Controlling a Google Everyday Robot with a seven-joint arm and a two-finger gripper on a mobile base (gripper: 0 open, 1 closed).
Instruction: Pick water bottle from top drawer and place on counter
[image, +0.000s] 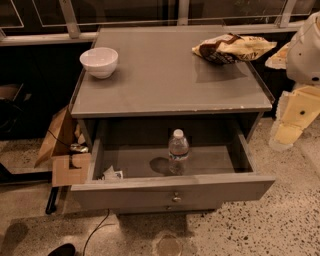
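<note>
The water bottle (178, 151), clear with a white cap, stands upright in the middle of the open top drawer (150, 191). The drawer is pulled out towards me, with its round knob at the front centre. The grey counter (165, 80) is above it. My gripper (290, 122) is at the right edge of the view, beside the cabinet's right side and above the floor. It is well apart from the bottle and holds nothing that I can see. The white arm housing is above it.
A white bowl (99, 61) sits at the counter's back left. A crumpled chip bag (232, 47) lies at its back right. A crumpled white scrap (112, 174) lies in the drawer's front left corner. Cardboard pieces (62, 150) and a cable are on the floor to the left.
</note>
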